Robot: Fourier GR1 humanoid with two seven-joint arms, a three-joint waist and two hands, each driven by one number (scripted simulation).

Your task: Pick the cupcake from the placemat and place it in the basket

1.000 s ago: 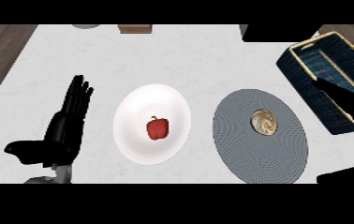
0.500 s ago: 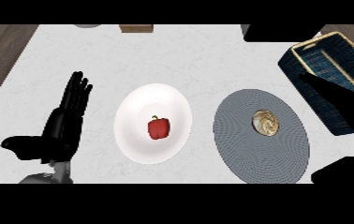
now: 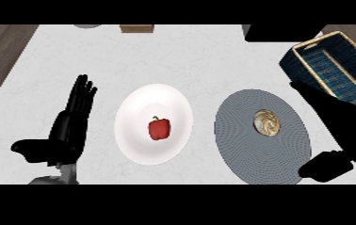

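Over on the right side of the worktop [image 3: 201, 59], the cupcake [image 3: 267, 123] is sitting on the round grey placemat [image 3: 240, 148], a bit above its middle, and nothing is touching it. So I'd say you're sitting at the very first step, the reach. Your right hand [image 3: 327, 165] is showing as a dark shape at the placemat's lower right edge, near the cupcake but apart from it. I honestly can't tell whether it's released or clenched, only that it isn't grasping the cupcake. Your left hand [image 3: 73, 120] is resting released at the left, just beside the white plate [image 3: 135, 146] that's carrying a red pepper [image 3: 159, 128], so ignore those. The basket [image 3: 295, 66] is lying at the top right, just beyond the placemat. Next move, as I'm reading it: you're needing to bring the right hand over the cupcake, close round its sides, lift it clear, then carry it up and right over the basket's rim. Be watching that near wall while crossing.
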